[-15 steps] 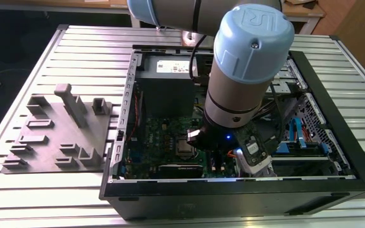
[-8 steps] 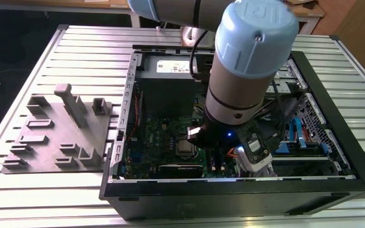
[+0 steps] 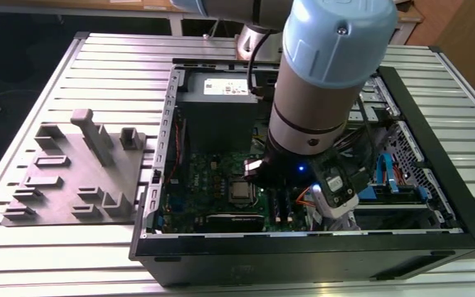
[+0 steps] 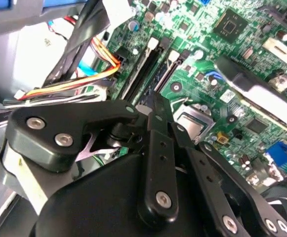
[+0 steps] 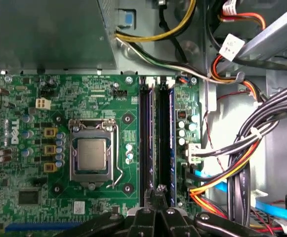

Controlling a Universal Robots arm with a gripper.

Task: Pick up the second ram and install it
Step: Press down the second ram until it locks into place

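1. The black linkage gripper [image 5: 158, 195], fingers pressed together and holding nothing, hovered over the two black slot rails [image 5: 145, 143] on the one green motherboard [image 5: 99, 103]
2. The dark blue-green second ram [image 5: 171, 143] sat upright in the slot beside them

A robotics lab or assembly test cell. An open desktop computer case [image 3: 435, 185] lies on a ribbed aluminium-profile worktop [image 3: 72, 62], its green motherboard [image 5: 39, 163] bare beneath the claw [image 5: 158, 190]. On the worktop, well off to the exterior view's left of the claw, sits a grey moulded parts fixture [image 3: 81, 179]. A pale-blue industrial robot arm [image 3: 324, 68] reaches down into the case.
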